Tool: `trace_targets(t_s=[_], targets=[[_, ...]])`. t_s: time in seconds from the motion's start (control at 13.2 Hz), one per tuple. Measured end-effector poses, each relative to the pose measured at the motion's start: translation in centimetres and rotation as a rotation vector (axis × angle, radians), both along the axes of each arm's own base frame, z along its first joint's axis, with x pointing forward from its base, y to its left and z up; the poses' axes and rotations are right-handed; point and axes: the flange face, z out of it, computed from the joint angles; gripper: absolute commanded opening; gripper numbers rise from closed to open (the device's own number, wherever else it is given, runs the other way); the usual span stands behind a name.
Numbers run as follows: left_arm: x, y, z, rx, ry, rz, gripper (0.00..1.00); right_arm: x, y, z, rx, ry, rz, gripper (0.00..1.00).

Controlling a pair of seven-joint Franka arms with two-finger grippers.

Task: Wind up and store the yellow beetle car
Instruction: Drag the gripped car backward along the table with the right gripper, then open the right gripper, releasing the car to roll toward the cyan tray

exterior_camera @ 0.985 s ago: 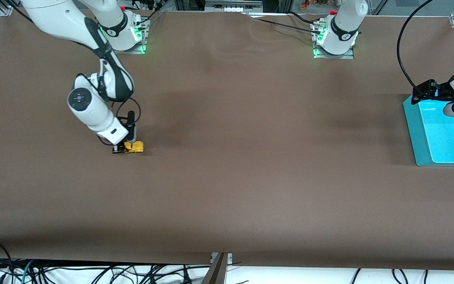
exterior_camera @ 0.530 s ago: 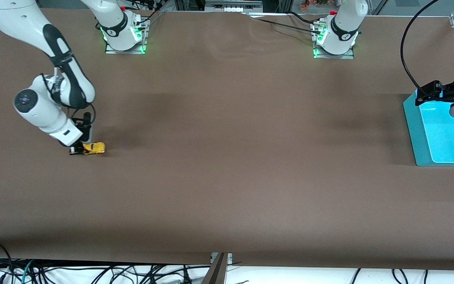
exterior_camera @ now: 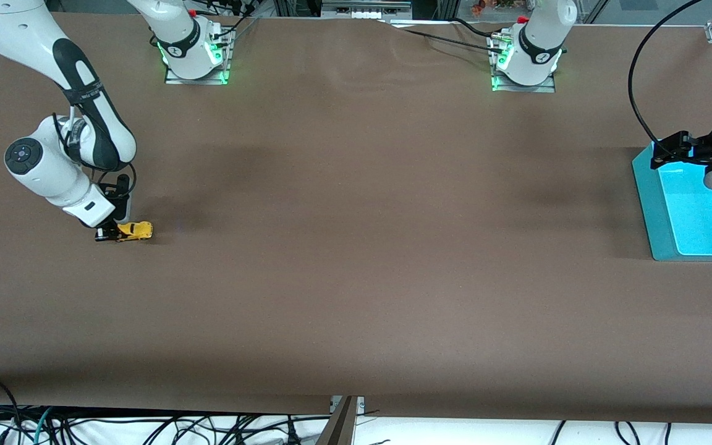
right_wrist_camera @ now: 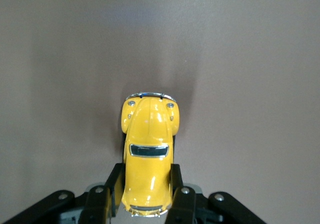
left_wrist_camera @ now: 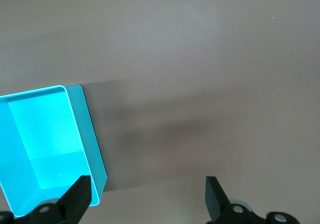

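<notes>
Right gripper [exterior_camera: 110, 235] clamps the yellow beetle car [exterior_camera: 134, 230] by its rear sides, wheels on the table near the right arm's edge, likely for pull-back winding. Left gripper [left_wrist_camera: 147, 204] waits, fingers spread and empty, over the teal bin [exterior_camera: 652, 204].

The right end effector [exterior_camera: 104, 235] sits low at the right arm's end, fingers clamped (on something small). The left end effector [left_wrist_camera: 148, 200] hovers, fingers spread wide.
</notes>
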Motion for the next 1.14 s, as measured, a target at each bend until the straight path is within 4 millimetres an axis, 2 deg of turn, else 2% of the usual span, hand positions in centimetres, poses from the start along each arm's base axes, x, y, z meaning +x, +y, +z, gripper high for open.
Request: trace_targets(t_s=[0.3, 0.61, 0.98, 1.14], targets=[[0.2, 0.1, -0.6, -0.001, 0.009, 0.001, 1.0, 0.4, 1.3, -0.5, 0.011, 0.019, 0.021, 1.0], [0.3, 0.3, -0.7, -0.001, 0.011, 0.004, 1.0, 2.4, 1.4, 1.5, 0.017, 0.053, 0.024, 1.0], [0.9, 0.3, -1.6, -0.003, 0.024, 0.001, 1.0, 3.0, 1.4, 2.0, 0.067, 0.063, -0.035, 1.0], [1.5, 0.2, -1.9, -0.004, 0.025, -0.002, 1.0, 3.9, 2.1, 3.1, 0.105, 0.073, -0.094, 1.0]])
